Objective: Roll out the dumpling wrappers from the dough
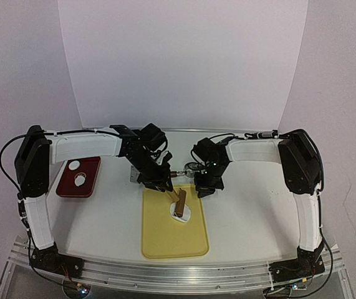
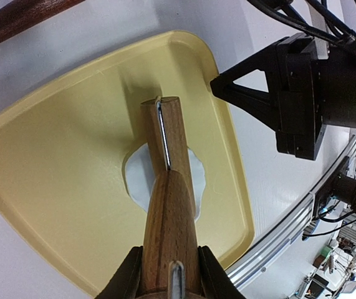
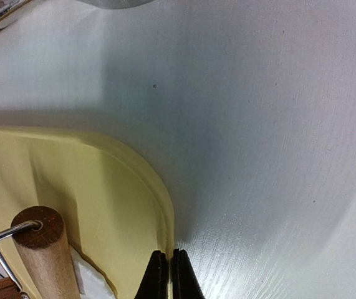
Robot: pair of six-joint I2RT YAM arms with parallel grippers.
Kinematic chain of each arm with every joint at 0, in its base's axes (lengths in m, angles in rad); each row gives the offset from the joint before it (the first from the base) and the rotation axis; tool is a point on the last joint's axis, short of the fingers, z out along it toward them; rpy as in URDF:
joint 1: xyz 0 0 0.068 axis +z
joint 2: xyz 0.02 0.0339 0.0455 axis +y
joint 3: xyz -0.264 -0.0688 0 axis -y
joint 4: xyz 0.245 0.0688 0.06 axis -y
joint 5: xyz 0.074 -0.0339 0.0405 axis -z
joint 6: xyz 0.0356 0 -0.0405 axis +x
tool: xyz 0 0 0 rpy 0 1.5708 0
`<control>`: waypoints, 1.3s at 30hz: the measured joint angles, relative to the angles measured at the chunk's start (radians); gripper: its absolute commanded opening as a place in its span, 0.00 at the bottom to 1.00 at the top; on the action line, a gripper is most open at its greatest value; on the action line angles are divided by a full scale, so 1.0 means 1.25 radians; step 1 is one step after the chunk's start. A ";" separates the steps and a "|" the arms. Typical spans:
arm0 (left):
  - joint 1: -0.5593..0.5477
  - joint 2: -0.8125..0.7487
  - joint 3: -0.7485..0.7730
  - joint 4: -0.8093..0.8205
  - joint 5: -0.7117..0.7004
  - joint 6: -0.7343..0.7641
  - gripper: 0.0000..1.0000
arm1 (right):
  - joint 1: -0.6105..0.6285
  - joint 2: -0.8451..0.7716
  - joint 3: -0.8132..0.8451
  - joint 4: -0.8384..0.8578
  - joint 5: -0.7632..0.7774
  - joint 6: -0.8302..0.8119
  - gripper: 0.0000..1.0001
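A flattened, irregular white dough (image 2: 137,180) (image 1: 186,214) lies on the yellow board (image 1: 165,240) (image 2: 59,162). A wooden rolling pin (image 1: 181,204) (image 2: 168,143) rests across the dough, and my left gripper (image 1: 159,182) (image 2: 170,281) is shut on its handle. My right gripper (image 1: 206,189) (image 3: 168,265) is shut on the board's far right rim (image 3: 159,205). Two dumpling wrappers (image 1: 73,166) (image 1: 81,181), small white discs, lie in the red tray (image 1: 65,187) at the left.
A metal tool with a wooden handle (image 1: 190,167) (image 2: 22,18) lies on the table just beyond the board, between the two wrists. The right arm's body (image 2: 302,93) hangs close beside the board's right edge.
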 measured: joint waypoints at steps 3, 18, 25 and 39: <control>0.000 -0.017 -0.026 0.012 -0.003 0.009 0.00 | 0.000 0.003 0.005 -0.005 -0.002 -0.001 0.00; -0.019 -0.038 -0.080 0.077 0.027 0.068 0.00 | -0.004 0.015 0.025 -0.025 -0.013 -0.002 0.00; -0.026 -0.038 -0.089 0.095 0.037 0.079 0.00 | -0.006 0.019 0.032 -0.032 -0.016 -0.002 0.00; -0.015 -0.087 -0.168 0.135 0.040 0.076 0.00 | -0.009 0.030 0.049 -0.042 -0.030 -0.002 0.00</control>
